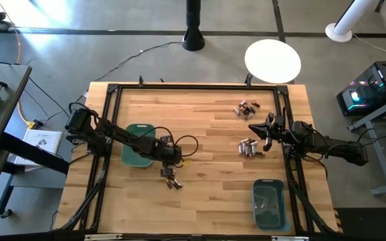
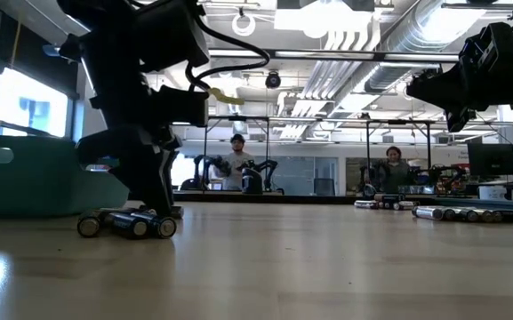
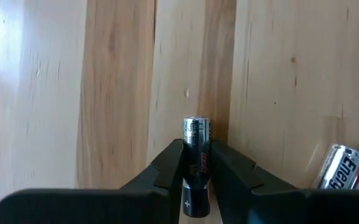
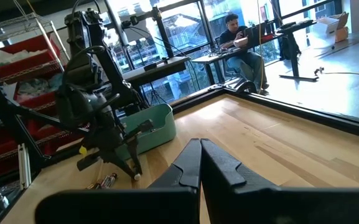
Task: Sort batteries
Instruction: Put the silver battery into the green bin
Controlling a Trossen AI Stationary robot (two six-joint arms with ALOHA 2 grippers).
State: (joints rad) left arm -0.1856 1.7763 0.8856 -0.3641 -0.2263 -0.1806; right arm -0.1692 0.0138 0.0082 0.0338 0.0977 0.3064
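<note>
Nearest your left wrist camera, the dark battery (image 3: 196,163) sits between the left gripper (image 3: 196,168) fingers, which are narrowed onto its sides, apparently gripping it; its long axis runs straight out along the fingers, the plus-marked end toward the wrist, a hold that looks meant for a clean lift. It lies on the table (image 1: 199,134) just in front of the left teal bin (image 1: 138,152), beside other cells (image 3: 344,168). Further right, silvery cells (image 1: 247,147) wait near the right gripper (image 1: 267,128), closed and empty above the table.
</note>
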